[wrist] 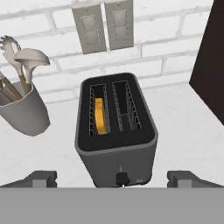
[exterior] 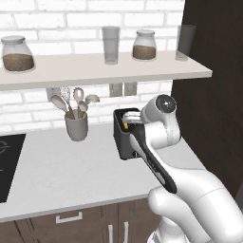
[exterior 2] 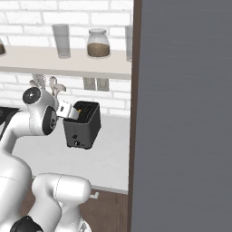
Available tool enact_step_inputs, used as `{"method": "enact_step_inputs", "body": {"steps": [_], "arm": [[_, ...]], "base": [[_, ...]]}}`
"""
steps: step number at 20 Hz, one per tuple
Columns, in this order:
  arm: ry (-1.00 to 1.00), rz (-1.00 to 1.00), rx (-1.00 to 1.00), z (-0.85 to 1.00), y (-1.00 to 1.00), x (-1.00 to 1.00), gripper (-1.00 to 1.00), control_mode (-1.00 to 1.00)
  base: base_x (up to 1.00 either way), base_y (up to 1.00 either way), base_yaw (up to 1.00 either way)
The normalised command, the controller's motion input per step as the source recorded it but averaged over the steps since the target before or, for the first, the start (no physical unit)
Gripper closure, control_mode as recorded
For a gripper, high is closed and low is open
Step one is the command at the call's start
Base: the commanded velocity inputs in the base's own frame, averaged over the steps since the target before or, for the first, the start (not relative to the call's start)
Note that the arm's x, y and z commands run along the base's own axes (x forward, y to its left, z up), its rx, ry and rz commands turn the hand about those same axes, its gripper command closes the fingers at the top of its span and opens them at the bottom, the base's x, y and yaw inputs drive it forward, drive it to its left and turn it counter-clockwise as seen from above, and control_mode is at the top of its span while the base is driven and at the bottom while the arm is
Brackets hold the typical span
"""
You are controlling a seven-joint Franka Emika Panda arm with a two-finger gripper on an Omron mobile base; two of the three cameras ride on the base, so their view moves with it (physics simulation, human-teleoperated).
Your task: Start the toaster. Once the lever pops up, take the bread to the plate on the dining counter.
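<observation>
The tool [wrist: 112, 179] hovers spread over the toaster [wrist: 116, 131], aimed at its front lever; the bread [wrist: 101, 115] sits at 9 o'clock slot, ready for toasting.

Setting: I am in a rendered home kitchen. Evidence: a white brick wall [exterior: 28, 107] runs behind a pale grey counter [exterior: 57, 175] with dark wood cabinet fronts and light handles below. A black cooktop [exterior: 8, 163] is set into the counter at its left end. A grey crock of ladles and spoons [exterior: 76, 124] stands near the wall, and the toaster [wrist: 116, 131] sits beside it under two wall outlets [wrist: 105, 25]. A shelf [exterior: 95, 71] above carries lidded jars of brown grain [exterior: 17, 53] and empty glasses [exterior: 110, 45]. A tall dark panel [exterior: 213, 95] closes the counter's right end.
</observation>
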Motion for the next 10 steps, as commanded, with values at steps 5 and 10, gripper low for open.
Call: {"method": "enact_step_inputs", "body": {"steps": [5, 10], "arm": [[0.0, 0.0, 0.0, 0.0, 0.0, 0.0, -1.0, -1.0], [0.0, 0.0, 0.0, 0.0, 0.0, 0.0, -1.0, -1.0]], "base": [[0.0, 0.0, 0.0], [0.0, 0.0, 0.0]]}}
